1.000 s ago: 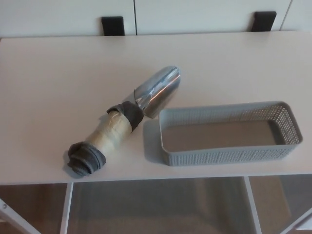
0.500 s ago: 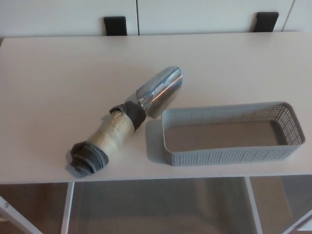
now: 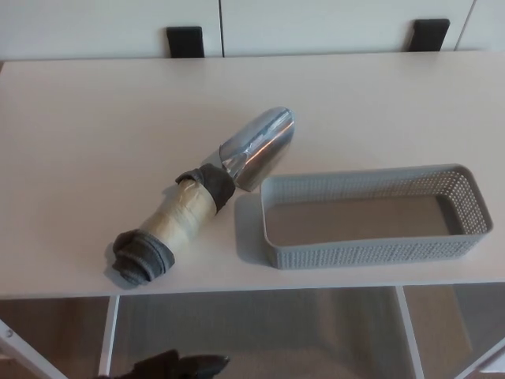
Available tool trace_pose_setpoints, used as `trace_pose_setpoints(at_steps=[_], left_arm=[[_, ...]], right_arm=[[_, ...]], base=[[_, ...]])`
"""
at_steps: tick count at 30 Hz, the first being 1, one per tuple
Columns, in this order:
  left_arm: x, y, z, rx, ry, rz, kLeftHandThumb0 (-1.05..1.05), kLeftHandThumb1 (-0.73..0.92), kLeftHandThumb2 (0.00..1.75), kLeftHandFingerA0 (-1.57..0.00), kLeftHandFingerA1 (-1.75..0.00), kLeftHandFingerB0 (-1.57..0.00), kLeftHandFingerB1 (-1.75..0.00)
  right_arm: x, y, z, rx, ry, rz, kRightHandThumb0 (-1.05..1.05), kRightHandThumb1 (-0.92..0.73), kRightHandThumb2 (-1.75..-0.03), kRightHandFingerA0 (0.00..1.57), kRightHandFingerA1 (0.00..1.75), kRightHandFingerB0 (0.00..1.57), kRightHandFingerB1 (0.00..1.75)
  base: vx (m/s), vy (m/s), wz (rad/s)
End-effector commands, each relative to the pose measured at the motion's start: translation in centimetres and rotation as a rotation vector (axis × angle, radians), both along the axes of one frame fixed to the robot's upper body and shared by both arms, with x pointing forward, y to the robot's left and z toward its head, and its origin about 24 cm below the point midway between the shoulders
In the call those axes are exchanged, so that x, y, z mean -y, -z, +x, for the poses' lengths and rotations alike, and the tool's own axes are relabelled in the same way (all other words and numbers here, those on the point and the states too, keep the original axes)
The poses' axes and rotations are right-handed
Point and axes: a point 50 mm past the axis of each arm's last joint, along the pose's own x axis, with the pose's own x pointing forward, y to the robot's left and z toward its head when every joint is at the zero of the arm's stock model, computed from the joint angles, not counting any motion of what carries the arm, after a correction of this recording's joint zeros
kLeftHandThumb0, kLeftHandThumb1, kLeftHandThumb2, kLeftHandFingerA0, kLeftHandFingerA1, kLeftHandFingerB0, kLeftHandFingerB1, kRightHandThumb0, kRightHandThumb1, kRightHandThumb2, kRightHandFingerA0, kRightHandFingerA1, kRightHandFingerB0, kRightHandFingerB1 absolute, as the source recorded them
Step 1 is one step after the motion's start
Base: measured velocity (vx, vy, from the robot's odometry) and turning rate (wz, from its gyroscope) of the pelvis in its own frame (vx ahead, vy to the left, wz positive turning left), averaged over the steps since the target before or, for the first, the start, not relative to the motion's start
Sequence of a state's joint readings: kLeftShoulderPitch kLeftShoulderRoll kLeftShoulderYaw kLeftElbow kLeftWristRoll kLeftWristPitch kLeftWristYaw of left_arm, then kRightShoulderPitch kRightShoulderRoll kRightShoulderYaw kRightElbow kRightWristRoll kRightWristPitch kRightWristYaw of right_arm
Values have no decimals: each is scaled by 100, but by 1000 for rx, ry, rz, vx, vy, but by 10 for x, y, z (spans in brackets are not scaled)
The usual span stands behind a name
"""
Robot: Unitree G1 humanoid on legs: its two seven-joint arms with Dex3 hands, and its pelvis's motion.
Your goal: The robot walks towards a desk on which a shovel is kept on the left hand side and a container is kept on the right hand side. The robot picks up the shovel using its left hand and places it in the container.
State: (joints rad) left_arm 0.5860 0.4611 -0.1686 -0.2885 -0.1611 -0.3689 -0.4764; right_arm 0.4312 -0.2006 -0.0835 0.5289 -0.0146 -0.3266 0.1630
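The shovel (image 3: 207, 193) lies diagonally on the white desk (image 3: 95, 134), left of centre. Its shiny metal scoop points up and right, and its handle, wrapped in tan tape and grey cloth, points toward the front left edge. The grey perforated container (image 3: 371, 249) stands to its right near the front edge, with nothing in it; the scoop's lower edge almost touches its back left corner. At the bottom edge of the picture, below the desk front, my left hand (image 3: 177, 365) shows only as dark finger tops. My right hand does not show.
The desk's front edge runs across the lower picture, with white legs and floor beneath. Two black chair backs (image 3: 185, 39) (image 3: 430, 33) stand behind the far edge against a white wall.
My left hand has come into view at the bottom edge. The picture shifted slightly; shovel and container have not moved on the desk.
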Motion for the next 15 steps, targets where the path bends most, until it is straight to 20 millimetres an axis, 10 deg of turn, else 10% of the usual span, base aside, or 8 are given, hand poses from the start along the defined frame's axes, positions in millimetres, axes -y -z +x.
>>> trace_pose_setpoints(at_steps=[1,2,3,4,6,7,13,15], left_arm=[[74,-149,-31,346,697,-895,-70,84,123,-1,-38,0,-27],[81,-159,-18,741,564,-792,-25,92,85,-14,-49,-10,-44],[86,-166,-9,903,522,-752,-40,91,68,-6,-49,-6,-37],[84,-170,1,671,586,-821,-34,62,116,0,-52,0,-52],[58,-174,-6,565,399,-733,-56,61,59,-20,-35,-16,-28],[51,-179,-8,570,340,-618,-29,44,97,-8,-53,-6,-50],[46,-173,28,807,18,-238,-39,57,58,-32,-33,-24,-30],[41,-157,59,842,-131,84,-25,42,95,-8,-51,-8,-50]], right_arm=[[4,-5,7,10,-66,-104,-34,-40,-52,95,51,64,47],[4,-5,7,12,-72,-101,-36,-40,-52,93,51,64,47],[4,-6,7,12,-83,-107,-53,-33,-72,94,65,57,56],[3,-6,8,24,-87,-105,-54,-34,-70,92,61,59,57],[3,-5,7,19,-67,-88,-35,-40,-53,98,53,64,48],[2,-5,7,17,-73,-92,-35,-41,-53,97,52,64,48],[3,-5,9,17,-87,-91,-34,-41,-52,96,52,62,48],[2,-6,11,20,-103,-108,-35,-41,-53,99,51,65,47]], base=[[0,0,0],[0,0,0],[0,0,0],[-5,1,7],[0,0,0],[0,0,0],[0,0,0],[0,0,0]])
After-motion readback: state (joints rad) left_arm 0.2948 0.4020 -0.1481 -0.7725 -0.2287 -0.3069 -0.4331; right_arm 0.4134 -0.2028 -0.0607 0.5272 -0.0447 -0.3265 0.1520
